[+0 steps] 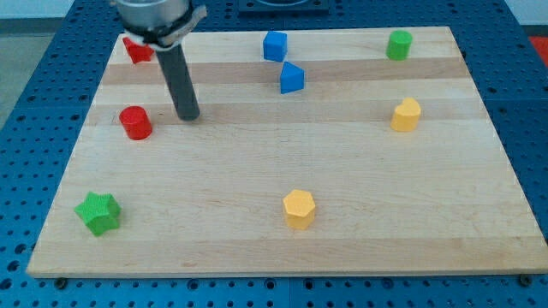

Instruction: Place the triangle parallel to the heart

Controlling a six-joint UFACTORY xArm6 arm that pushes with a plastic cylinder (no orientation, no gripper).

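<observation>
A blue triangle (292, 78) lies at the view's upper middle of the wooden board (257, 231). A yellow heart (406, 114) lies at the view's right, well apart from the triangle. My tip (188, 116) rests on the board at the upper left, right of a red cylinder (135, 122) and far left of the triangle. It touches no block.
A blue cube (275, 45) sits just above the triangle. A red block (137, 50) lies at the top left, partly behind the arm. A green cylinder (398, 44) is at the top right, a green star (98, 212) at the bottom left, a yellow hexagon (300, 208) at the bottom middle.
</observation>
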